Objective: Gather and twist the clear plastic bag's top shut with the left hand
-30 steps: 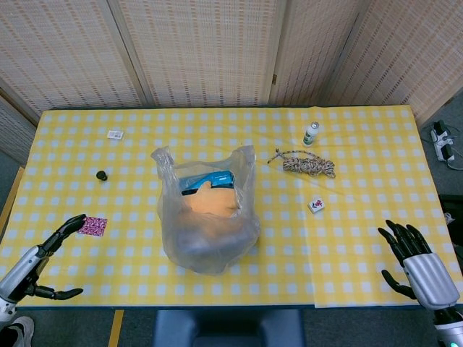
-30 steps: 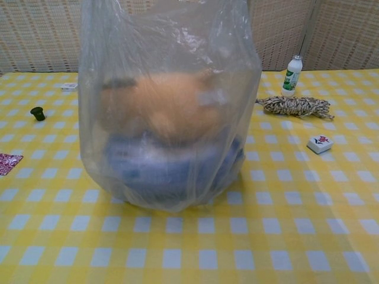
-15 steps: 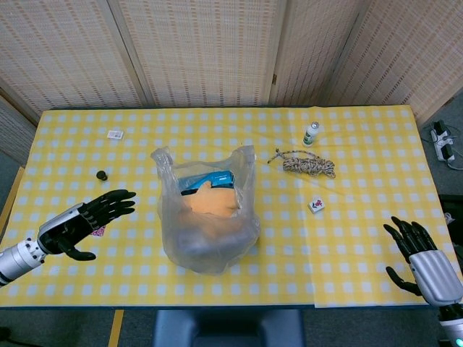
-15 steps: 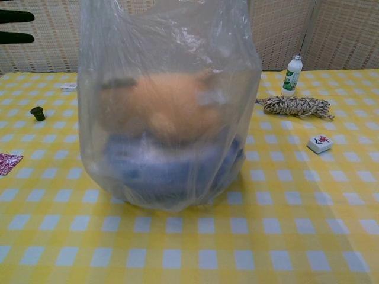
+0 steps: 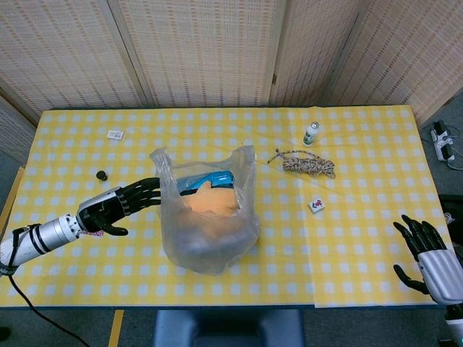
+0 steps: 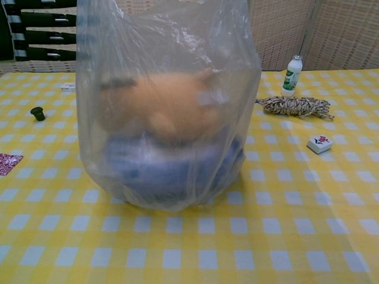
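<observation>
A clear plastic bag (image 5: 207, 215) stands upright in the middle of the table, its top open and unbunched. Inside lie an orange lump and a blue object. In the chest view the bag (image 6: 169, 106) fills the centre. My left hand (image 5: 119, 205) hovers just left of the bag with its fingers stretched out toward the bag's upper left edge; its fingertips reach the plastic. The same left hand (image 6: 41, 32) shows at the chest view's top left. My right hand (image 5: 428, 256) is open at the table's front right corner, far from the bag.
A coiled rope (image 5: 309, 165), a small white bottle (image 5: 311, 133) and a white tile (image 5: 315, 205) lie right of the bag. A black cap (image 5: 102, 175) and a white tag (image 5: 115, 134) lie to the left. In the chest view a pink card (image 6: 8, 163) sits at the left edge.
My left hand has travelled from the front left corner rightward and up to the bag's left side. My right hand has drawn back slightly toward the front right corner.
</observation>
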You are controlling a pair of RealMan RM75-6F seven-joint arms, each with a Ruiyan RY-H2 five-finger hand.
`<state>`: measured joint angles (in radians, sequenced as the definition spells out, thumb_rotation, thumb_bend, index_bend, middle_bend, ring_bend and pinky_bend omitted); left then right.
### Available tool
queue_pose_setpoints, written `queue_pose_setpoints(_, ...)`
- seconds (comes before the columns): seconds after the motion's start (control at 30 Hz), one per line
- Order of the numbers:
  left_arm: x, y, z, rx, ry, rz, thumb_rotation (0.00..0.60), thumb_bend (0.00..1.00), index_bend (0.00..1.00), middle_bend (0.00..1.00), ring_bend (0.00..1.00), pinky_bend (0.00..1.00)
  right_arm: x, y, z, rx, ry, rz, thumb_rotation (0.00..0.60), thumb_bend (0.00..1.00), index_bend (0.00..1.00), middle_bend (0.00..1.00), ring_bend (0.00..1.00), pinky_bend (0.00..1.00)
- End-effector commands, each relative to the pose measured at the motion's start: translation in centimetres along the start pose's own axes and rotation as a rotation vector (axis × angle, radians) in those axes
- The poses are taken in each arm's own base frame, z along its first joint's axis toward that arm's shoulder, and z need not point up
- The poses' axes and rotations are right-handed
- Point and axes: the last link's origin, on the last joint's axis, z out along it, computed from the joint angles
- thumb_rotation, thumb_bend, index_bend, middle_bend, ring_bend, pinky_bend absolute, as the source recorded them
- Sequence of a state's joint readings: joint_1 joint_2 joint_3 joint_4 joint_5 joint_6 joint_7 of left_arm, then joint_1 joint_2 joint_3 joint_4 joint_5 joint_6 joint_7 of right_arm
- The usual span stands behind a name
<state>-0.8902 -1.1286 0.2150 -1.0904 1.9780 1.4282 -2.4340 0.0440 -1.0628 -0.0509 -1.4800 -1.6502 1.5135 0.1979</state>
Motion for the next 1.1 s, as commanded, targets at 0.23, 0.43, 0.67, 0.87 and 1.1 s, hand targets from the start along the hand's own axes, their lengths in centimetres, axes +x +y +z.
queue_pose_setpoints(0.23, 1.6, 1.2, 1.6, -0.011, -0.005, -0.038, 0.6, 0.11, 0.0, 0.0, 0.0, 0.11, -0.1, 0.7, 0.4, -0.035, -0.007, 0.0, 0.6, 0.37, 0.0, 0.0, 0.0, 0.0)
queue_pose_setpoints(0.43, 1.4, 1.8, 2.3, -0.022, -0.012, -0.016, 0.6, 0.11, 0.0, 0.0, 0.0, 0.12, -0.2, 0.6, 0.5, -0.031, -0.01, 0.005, 0.6, 0.37, 0.0, 0.0, 0.0, 0.0)
queue_pose_setpoints(0.67, 0.4, 2.7, 3.0, -0.033, -0.031, -0.004, 0.6, 0.11, 0.0, 0.0, 0.0, 0.13, 0.0, 0.6, 0.4, -0.03, 0.0, 0.011, 0.6, 0.37, 0.0, 0.0, 0.0, 0.0)
queue_pose_setpoints(0.87, 0.2, 3.1, 3.9, -0.04, -0.013, -0.018, 0.6, 0.11, 0.0, 0.0, 0.0, 0.14, 0.2, 0.6, 0.2, -0.025, 0.006, 0.012, 0.6, 0.37, 0.0, 0.0, 0.0, 0.0)
queue_pose_setpoints(1.1, 0.3, 3.7, 5.0, -0.086, -0.021, -0.108, 0.6, 0.11, 0.0, 0.0, 0.03, 0.18, 0.2, 0.9, 0.1, -0.042, 0.001, 0.01, 0.6, 0.37, 0.0, 0.0, 0.0, 0.0)
